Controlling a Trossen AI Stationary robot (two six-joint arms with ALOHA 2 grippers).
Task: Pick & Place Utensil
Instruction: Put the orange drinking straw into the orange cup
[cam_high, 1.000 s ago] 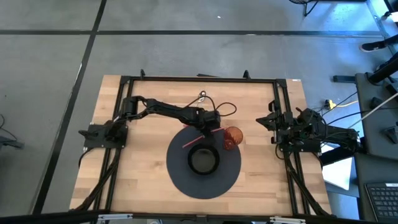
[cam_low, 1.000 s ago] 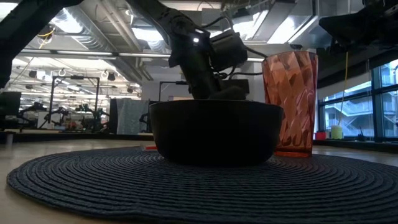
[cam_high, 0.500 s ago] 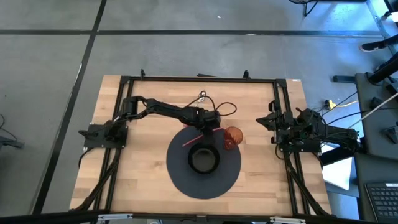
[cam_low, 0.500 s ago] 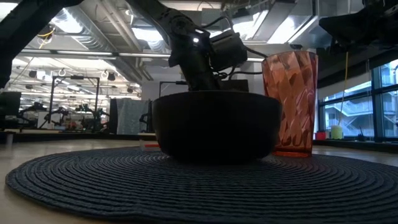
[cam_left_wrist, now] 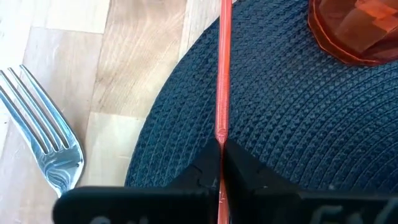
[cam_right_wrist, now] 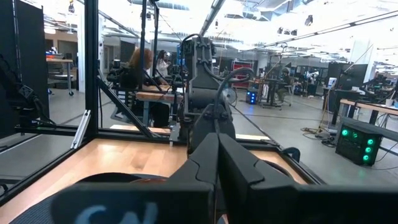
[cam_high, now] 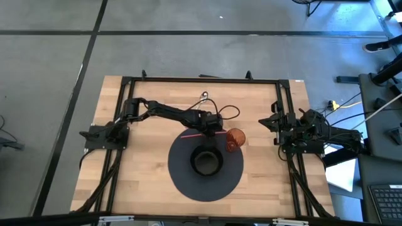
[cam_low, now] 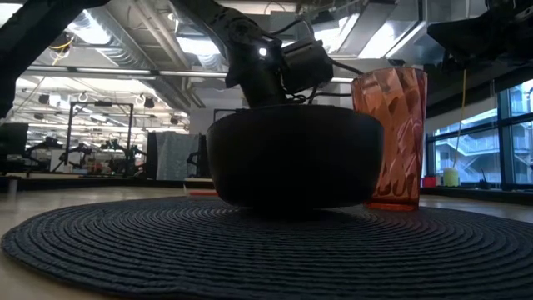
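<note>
Since the earlier frame, the red utensil (cam_high: pixel 196 134) is swung level at centre frame, clamped in the shut left gripper (cam_high: pixel 212 126) for carrying; the right gripper (cam_high: pixel 281 130), closed, is parked right.

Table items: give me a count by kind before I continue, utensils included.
Chopstick, red, in the left gripper: 1
Fork, silver: 1
Bowl, black: 1
Cup, orange: 1
Placemat, dark round: 1
Total: 5
</note>
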